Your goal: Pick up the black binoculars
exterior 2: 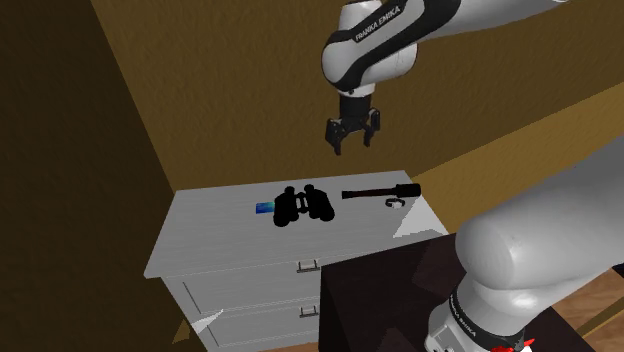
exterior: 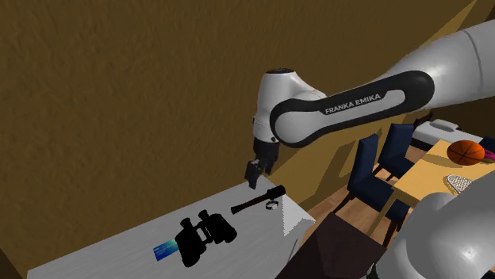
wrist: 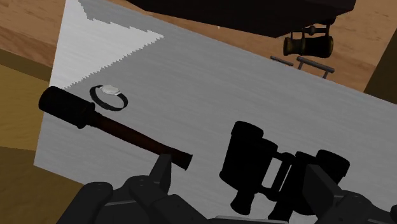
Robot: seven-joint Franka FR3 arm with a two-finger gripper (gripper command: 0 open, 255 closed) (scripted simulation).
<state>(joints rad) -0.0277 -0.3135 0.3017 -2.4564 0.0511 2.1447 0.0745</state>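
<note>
While hanging in the air well above a pale grey, brushed-looking dresser top [exterior 2: 250, 245], spread open and clasping nothing: thus the all-black two-finger gripper [exterior 2: 353, 145]. Seen in the wrist view with both fingers [wrist: 163, 170] standing apart and touching no object.

Below the gripper and well apart from it, lying flat on the dresser top: black twin-barrelled binoculars [wrist: 249, 153], framed between the two fingers along the gripper's line of sight, nearer to one finger than the other.

Just beside the binoculars, on the side farther from the gripper: a small flat blue card [exterior 2: 264, 208]; cannot tell whether touching.

On the binoculars' other side, more nearly under the gripper: a dark slender rod with a thick black cylindrical head [wrist: 114, 127], lying on its side, thin end towards the binoculars yet apart from them.

Just beside the rod's thick end, close to the dresser top's corner: a thin black ring with a small white piece on it [wrist: 109, 95].

Beneath the top, farthest from the gripper: grey drawer fronts [exterior 2: 250, 290] with slim handles.
</note>
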